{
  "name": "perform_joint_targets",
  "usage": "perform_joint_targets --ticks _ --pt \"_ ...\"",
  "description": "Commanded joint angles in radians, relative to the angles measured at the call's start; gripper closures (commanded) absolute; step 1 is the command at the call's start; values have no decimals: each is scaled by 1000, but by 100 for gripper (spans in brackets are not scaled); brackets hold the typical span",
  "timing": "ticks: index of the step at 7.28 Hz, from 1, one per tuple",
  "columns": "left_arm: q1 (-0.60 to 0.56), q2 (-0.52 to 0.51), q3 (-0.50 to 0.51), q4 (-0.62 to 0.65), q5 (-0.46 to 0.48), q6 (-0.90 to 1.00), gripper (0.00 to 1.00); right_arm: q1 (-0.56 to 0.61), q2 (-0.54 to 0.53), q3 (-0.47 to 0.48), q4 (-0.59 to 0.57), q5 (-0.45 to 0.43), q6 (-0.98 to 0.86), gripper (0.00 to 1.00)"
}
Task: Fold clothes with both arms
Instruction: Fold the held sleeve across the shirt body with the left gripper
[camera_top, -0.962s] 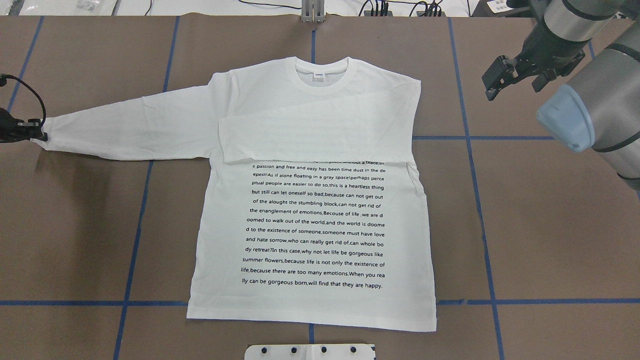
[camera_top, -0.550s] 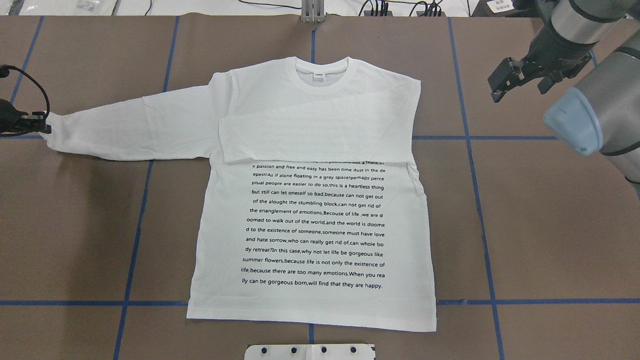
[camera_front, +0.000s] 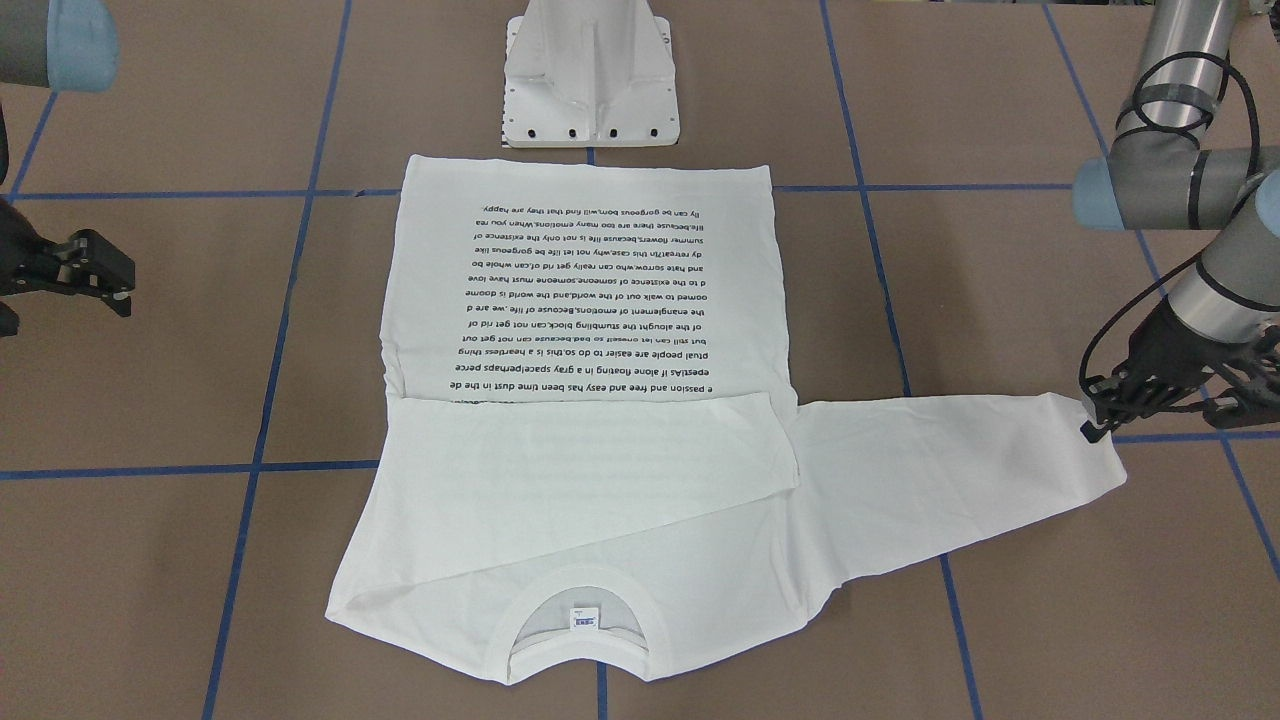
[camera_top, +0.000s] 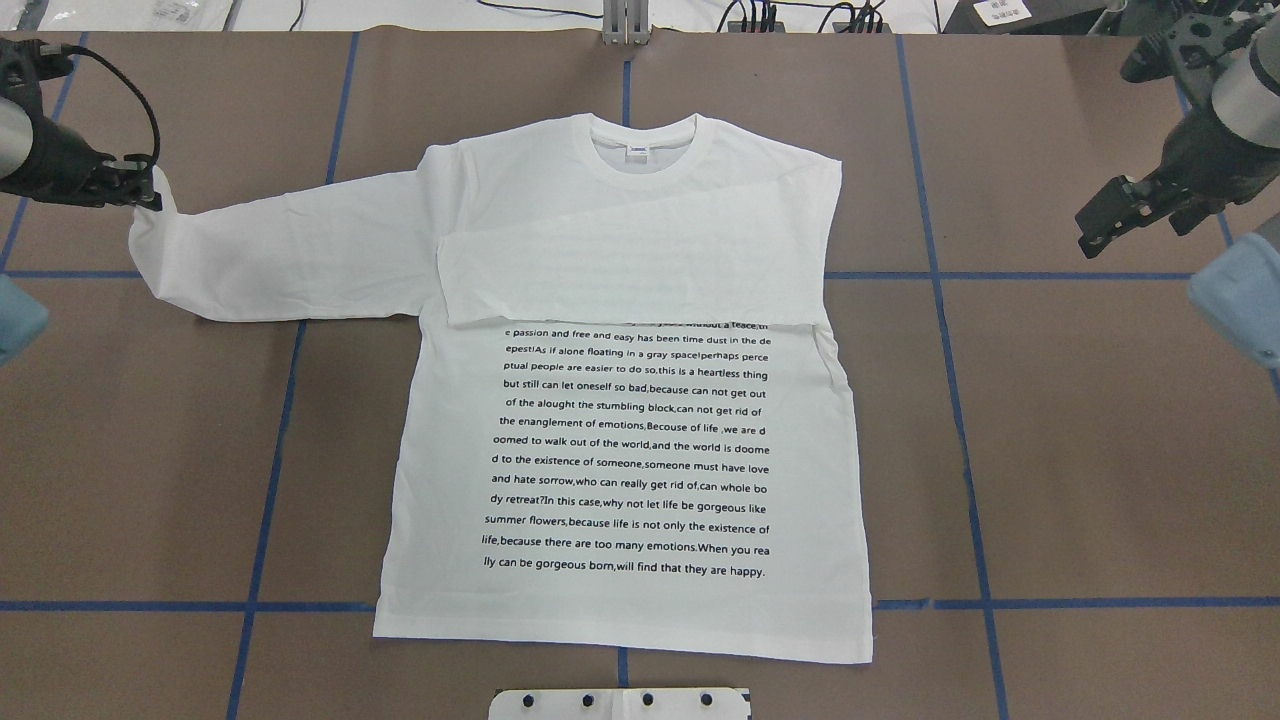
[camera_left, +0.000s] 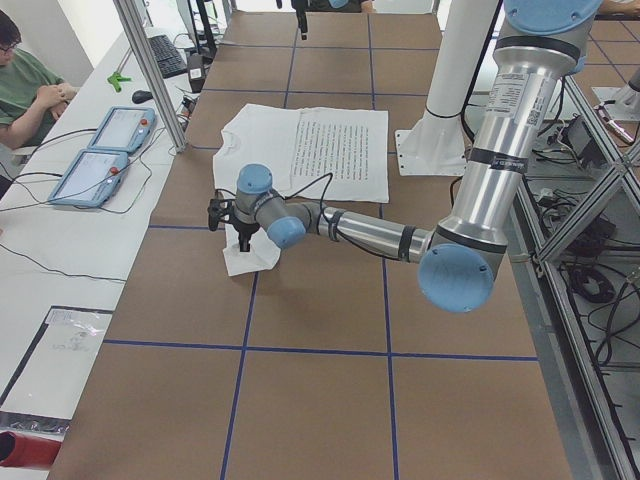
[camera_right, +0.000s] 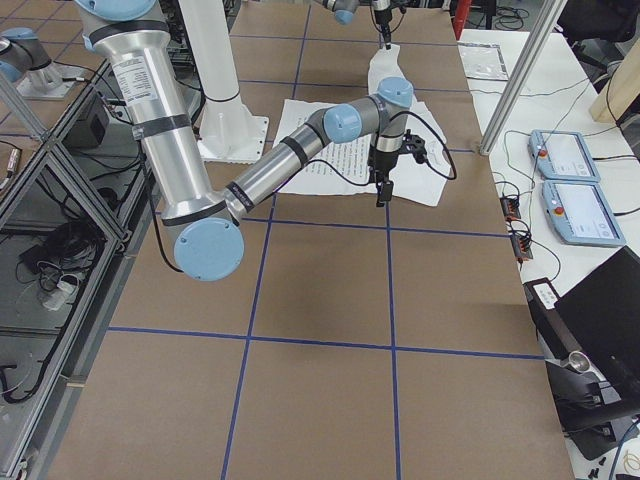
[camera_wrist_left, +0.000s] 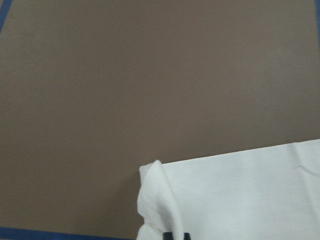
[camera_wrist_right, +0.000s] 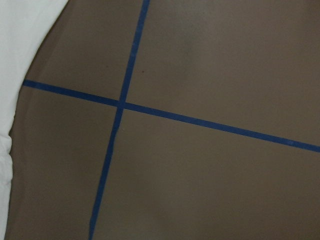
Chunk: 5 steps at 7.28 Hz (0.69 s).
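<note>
I see the brown table (camera_top: 1100, 450) fill the overhead view, crossed by blue tape (camera_top: 1100, 603) lines. The white shirt (camera_top: 620, 480) lies flat in the middle of that frame, black text facing up over its lower half. My left arm (camera_left: 380, 232) reaches low over the table in the left side view. One sleeve is folded across the chest, its edge covering the top line of text. The other sleeve (camera_top: 300, 250) stretches out to the upper left of the overhead frame. The white base (camera_front: 590, 80) stands at the top middle of the front view, just beside the hem.

My left gripper (camera_top: 148, 192) has its fingers pinched on the outstretched sleeve's cuff, which is bunched and raised off the table. My right gripper (camera_top: 1135, 215) hangs at the right edge of the overhead frame, well apart from the shirt, fingers spread and holding nothing.

The collar (camera_top: 645, 165) points to the frame's top, with a small label (camera_top: 637, 152) inside it.
</note>
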Motion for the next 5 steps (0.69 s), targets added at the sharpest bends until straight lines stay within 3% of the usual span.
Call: perform_joint_targets --ticks 1,3,5 --pt "57 -198 -67 227 -28 -167 100 65 -117 3 74 34 -49 0" --pt "159 -376 -59 257 -46 -393 100 88 -232 -10 275 101 -36 0" --pt "199 -545 -36 253 -115 -571 100 88 -233 -31 279 99 -35 0"
